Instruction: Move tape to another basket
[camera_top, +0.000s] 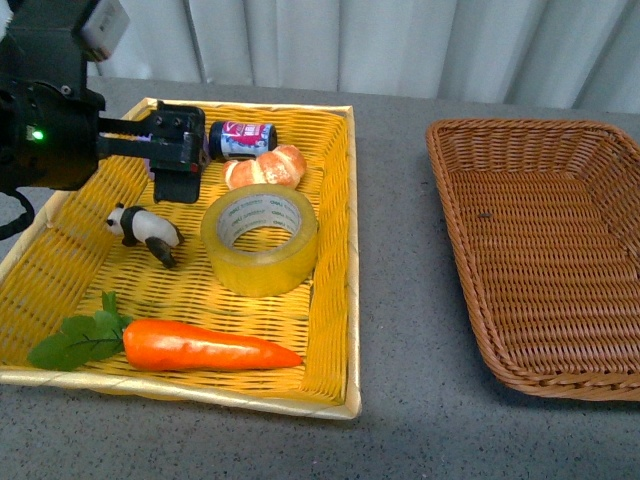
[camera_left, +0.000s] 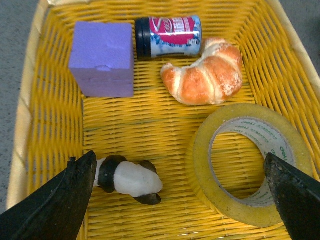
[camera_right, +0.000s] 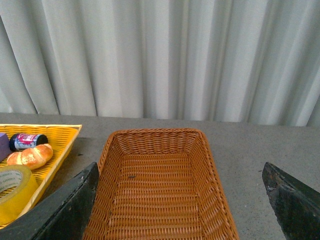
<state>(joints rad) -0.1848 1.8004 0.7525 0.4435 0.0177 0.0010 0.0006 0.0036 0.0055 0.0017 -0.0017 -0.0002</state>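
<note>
The yellow tape roll lies flat in the bright yellow tray, right of its middle. It also shows in the left wrist view and the right wrist view. The dark brown basket stands to the right on the grey table and holds nothing. My left gripper hovers open over the tray's rear left. In its wrist view the jaws span the panda toy and the near side of the tape. My right gripper is open and empty, held back in front of the brown basket and pointing level towards it; it is out of the front view.
In the yellow tray lie a panda toy, a croissant, a small can, a carrot and a purple block. A strip of grey table separates tray and basket. A pale curtain hangs behind.
</note>
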